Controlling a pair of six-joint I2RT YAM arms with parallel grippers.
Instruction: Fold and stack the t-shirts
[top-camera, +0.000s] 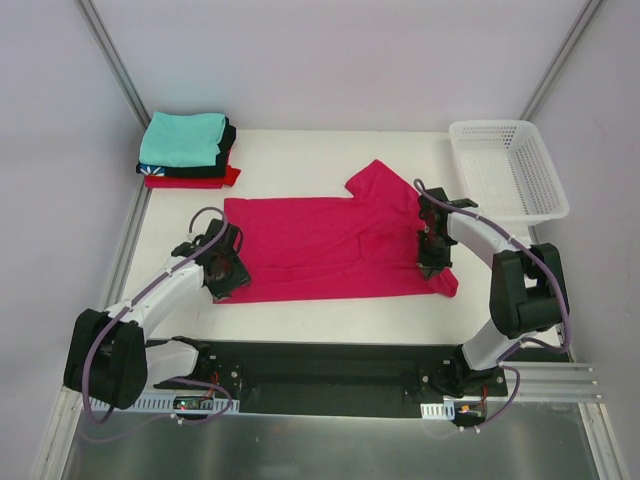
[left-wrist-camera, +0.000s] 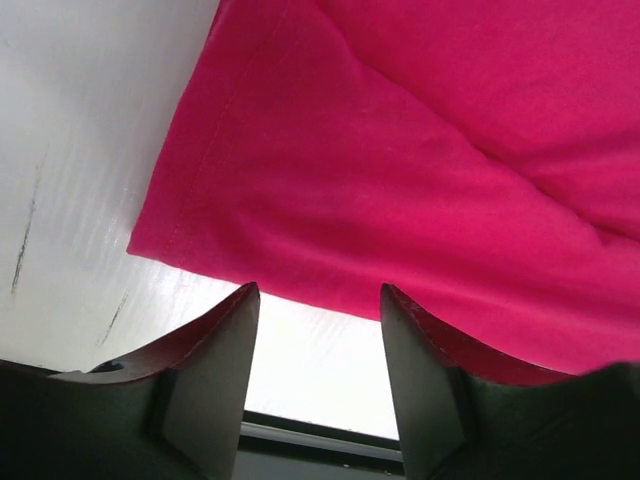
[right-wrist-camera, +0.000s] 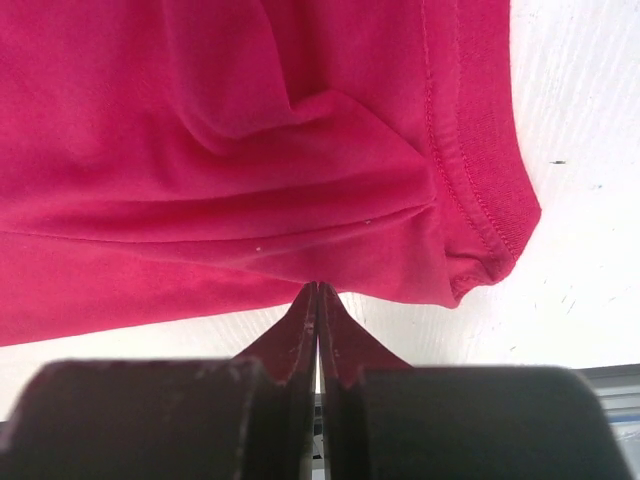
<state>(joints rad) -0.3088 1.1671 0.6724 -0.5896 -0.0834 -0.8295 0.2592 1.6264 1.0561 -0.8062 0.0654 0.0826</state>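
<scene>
The crimson-pink t-shirt (top-camera: 330, 245) is laid flat on the table (top-camera: 300, 150), its near-left hem met by the parted left gripper (left-wrist-camera: 318, 292), while the right gripper (right-wrist-camera: 318, 288) is seen pressed together at the right edge, any cloth caught there being hidden.

Nothing readable is showing in any of the three views. The crimson-pink t-shirt (top-camera: 320, 250) is lying plain, with only stitching running along its hems. The black one of the folded t-shirts (top-camera: 185, 150) in the far corner is showing a blue-and-white print. The small boards (top-camera: 190, 403) at the arm bases are carrying tiny coloured specks, too small to make out.
</scene>
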